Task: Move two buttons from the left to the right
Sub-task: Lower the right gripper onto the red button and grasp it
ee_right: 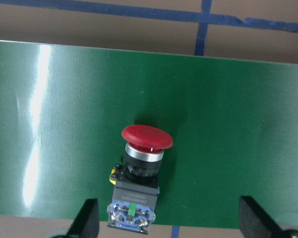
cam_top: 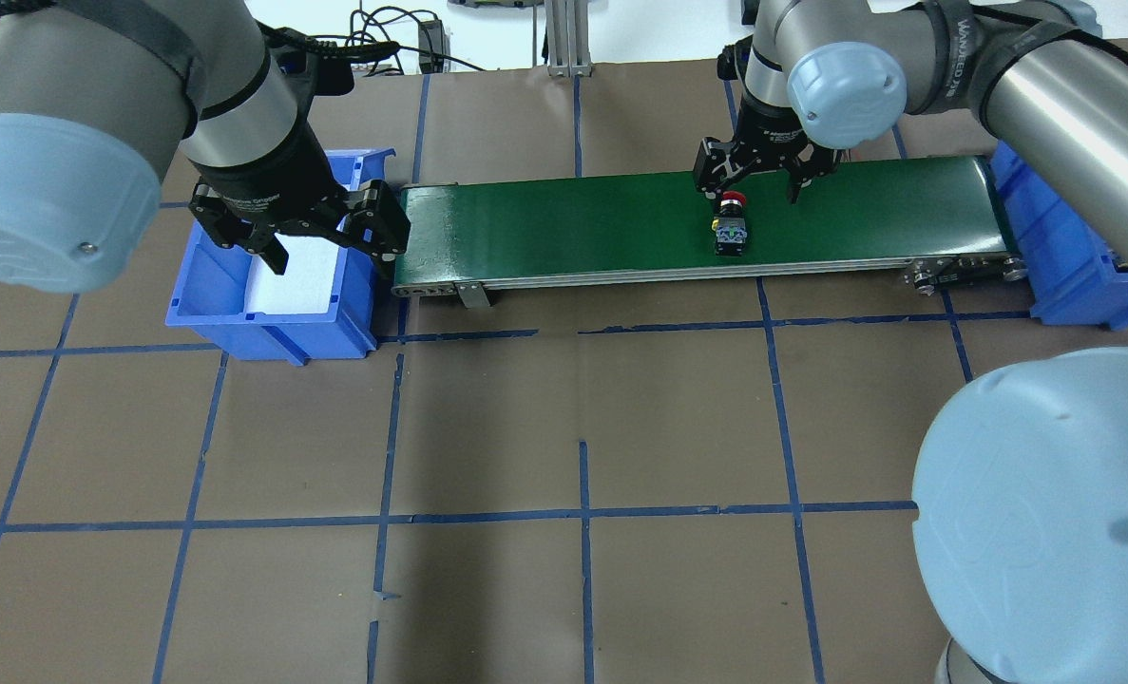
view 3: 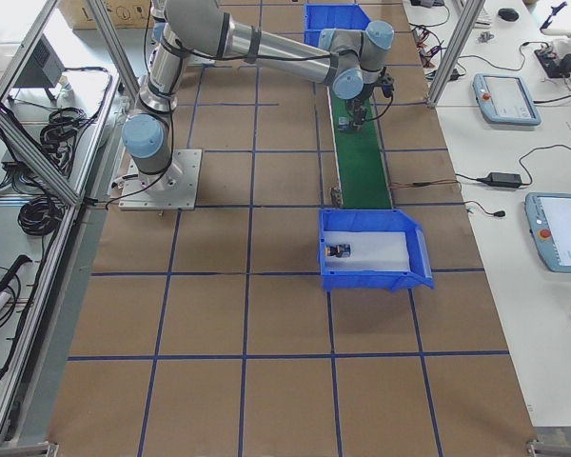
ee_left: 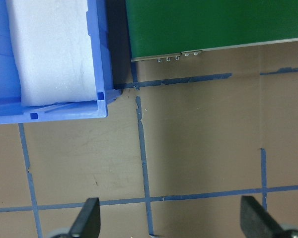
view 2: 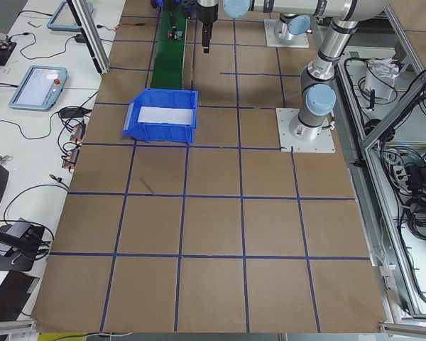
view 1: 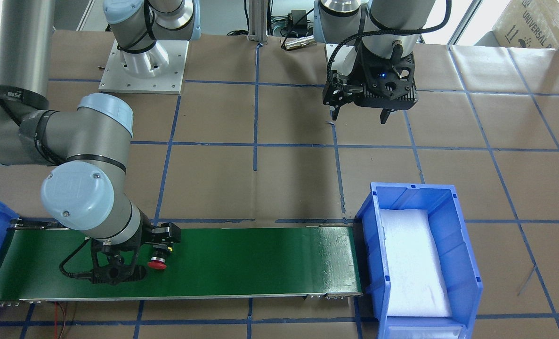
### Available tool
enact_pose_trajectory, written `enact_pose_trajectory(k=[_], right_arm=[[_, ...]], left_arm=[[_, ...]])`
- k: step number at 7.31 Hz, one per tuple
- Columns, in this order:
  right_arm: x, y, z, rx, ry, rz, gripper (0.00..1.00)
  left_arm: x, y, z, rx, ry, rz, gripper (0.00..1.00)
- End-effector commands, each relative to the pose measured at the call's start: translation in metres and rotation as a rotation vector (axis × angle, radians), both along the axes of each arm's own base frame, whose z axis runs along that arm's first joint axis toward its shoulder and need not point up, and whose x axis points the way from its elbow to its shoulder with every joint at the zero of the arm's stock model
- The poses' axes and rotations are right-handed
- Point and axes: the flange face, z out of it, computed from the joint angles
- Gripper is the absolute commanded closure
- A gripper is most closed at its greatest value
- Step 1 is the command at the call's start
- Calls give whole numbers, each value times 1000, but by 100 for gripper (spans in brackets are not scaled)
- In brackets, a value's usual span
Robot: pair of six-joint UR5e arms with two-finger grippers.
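Right pincer hovers spread over the red button on the green belt; left pincer spread above brown paper.

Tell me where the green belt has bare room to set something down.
The belt is bare on the long stretch between the left blue bin and the red button, and on a shorter stretch between the button and the right blue bin. Crowded around the button, under the open right pincer.
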Motion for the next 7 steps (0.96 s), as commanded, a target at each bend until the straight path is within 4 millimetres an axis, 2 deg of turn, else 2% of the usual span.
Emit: enact_pose_trajectory(k=[1, 2, 4, 5, 6, 7], right_arm=[[1, 0, -20, 30, 7, -65, 1], [1, 0, -20, 28, 10, -91, 3], [1, -1, -21, 28, 9, -95, 59], [1, 0, -19, 25, 11, -99, 63], [-1, -2, -20, 25, 10, -98, 77], [-4, -8, -7, -13, 3, -100, 85]], left_arm=[[0, 0, 0, -1, 0, 0, 0], [0, 0, 0, -1, 0, 0, 0], [0, 0, 0, -1, 0, 0, 0], [0, 0, -1, 1, 1, 0, 0], [0, 0, -1, 1, 0, 0, 0], [0, 0, 0, 0, 0, 0, 0]])
